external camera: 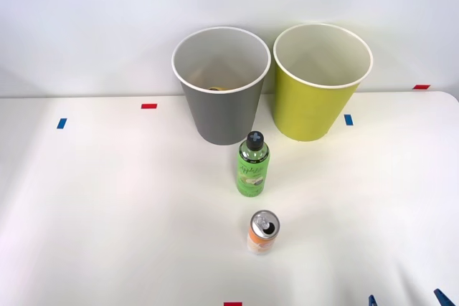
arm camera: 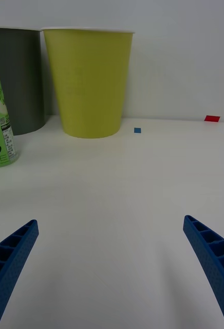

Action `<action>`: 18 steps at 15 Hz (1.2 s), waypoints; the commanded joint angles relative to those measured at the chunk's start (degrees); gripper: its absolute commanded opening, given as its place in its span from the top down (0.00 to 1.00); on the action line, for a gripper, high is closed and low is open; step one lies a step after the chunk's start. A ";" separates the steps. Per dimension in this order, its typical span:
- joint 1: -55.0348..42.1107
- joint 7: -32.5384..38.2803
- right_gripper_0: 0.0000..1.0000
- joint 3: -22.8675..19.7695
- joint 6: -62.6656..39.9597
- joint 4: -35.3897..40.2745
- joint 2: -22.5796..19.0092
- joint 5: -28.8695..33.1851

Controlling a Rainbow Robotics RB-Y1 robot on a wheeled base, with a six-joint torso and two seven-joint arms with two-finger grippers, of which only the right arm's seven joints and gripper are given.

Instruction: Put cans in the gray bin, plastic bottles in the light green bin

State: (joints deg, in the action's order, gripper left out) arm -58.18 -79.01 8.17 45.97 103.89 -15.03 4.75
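The can (external camera: 263, 232) is standing upright on the white table (external camera: 107, 206), silver top up, just in front of the green bottle (external camera: 252, 165) and apart from it. Taking that bottle as the landmark, the gray bin (external camera: 220, 85) is sitting just behind it and slightly to the left, and the light green bin (external camera: 322, 80) is sitting behind it to the right, the two bins side by side. Something yellowish is showing at the bottom of the gray bin. The right gripper (arm camera: 112, 267) is hovering low over bare table well to the right of the bottle, its blue fingers (arm camera: 12, 257) spread wide and holding nothing.
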 commanded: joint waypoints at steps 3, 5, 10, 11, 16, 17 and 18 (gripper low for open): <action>0.00 0.00 0.02 0.00 0.00 0.00 0.00 0.00; 0.00 0.00 0.02 0.00 0.00 0.00 0.00 0.00; 0.00 0.00 0.02 0.00 0.00 0.00 0.00 0.00; 0.00 0.00 0.02 0.00 0.00 0.00 0.00 0.00; 0.00 0.00 0.02 0.00 0.00 0.00 0.00 0.00; 0.00 0.00 0.02 0.00 0.00 0.00 0.00 0.00; 0.00 0.00 0.02 0.00 0.00 0.00 0.00 0.00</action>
State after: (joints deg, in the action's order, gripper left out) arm -58.18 -79.01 8.17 45.97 103.89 -15.03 4.75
